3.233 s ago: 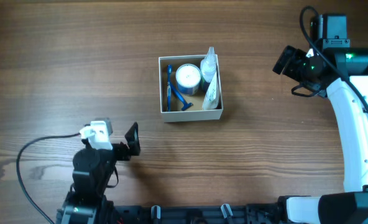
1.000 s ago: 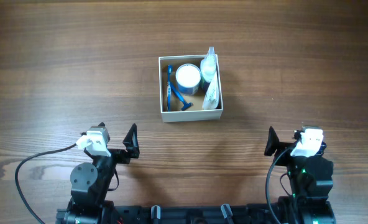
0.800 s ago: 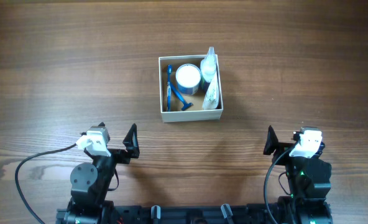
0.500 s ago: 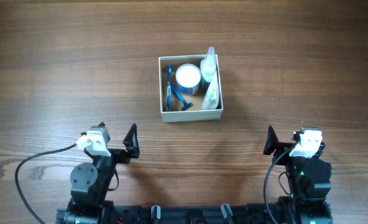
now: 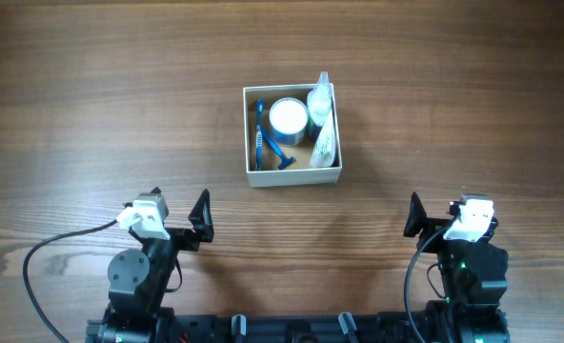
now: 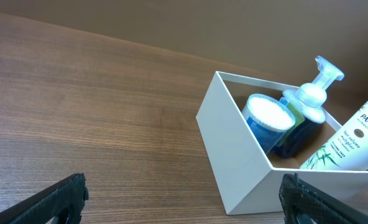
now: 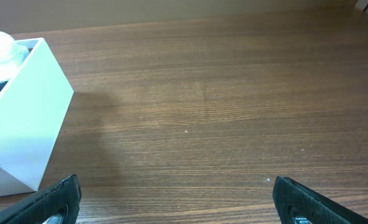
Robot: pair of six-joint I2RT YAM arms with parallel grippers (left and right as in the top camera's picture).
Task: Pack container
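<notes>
The container is a shallow square cardboard box with white walls and a tan inside, at the table's middle. In it lie a blue toothbrush, a blue razor, a round white-lidded blue jar, a pump bottle and a white tube. My left gripper is open and empty near the front edge, left of the box. My right gripper is open and empty near the front edge, right of it. The left wrist view shows the box, jar, pump bottle and tube beyond the open jaws.
The right wrist view shows the box's white corner at far left and bare wood ahead of the open jaws. A black cable loops by the left arm's base.
About three seconds ago the right arm was stretched to the far right of the table; it now sits folded at the front edge. Nothing has moved in the last second.
</notes>
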